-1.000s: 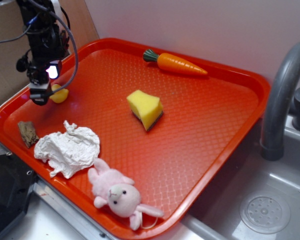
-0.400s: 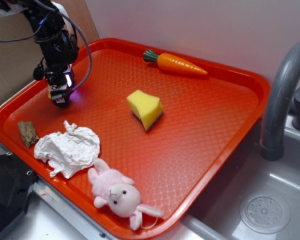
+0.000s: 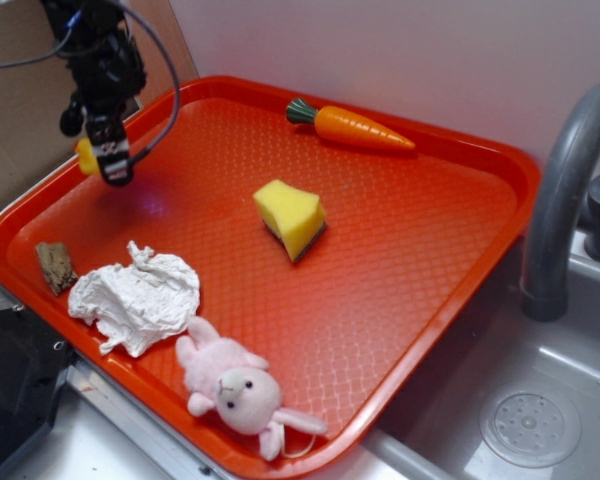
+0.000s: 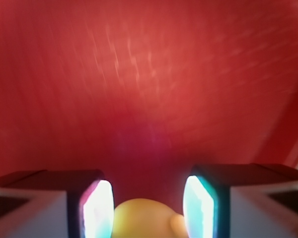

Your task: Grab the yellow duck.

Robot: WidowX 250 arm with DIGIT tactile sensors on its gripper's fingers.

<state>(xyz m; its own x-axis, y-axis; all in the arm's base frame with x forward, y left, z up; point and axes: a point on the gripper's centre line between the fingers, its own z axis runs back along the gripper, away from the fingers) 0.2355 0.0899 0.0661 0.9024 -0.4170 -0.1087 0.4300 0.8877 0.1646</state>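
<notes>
White wall (image 3: 400,50) behind; grey sink basin (image 3: 520,410) and faucet (image 3: 565,190) at right

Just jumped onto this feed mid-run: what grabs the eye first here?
The big red tray fills the scene beside a sink. At its far left corner the gripper hangs above the tray with the yellow duck between its fingers, the duck's yellow just showing at the gripper's left side. A yellow sponge sits mid-tray, a toy carrot by the far rim.
</notes>
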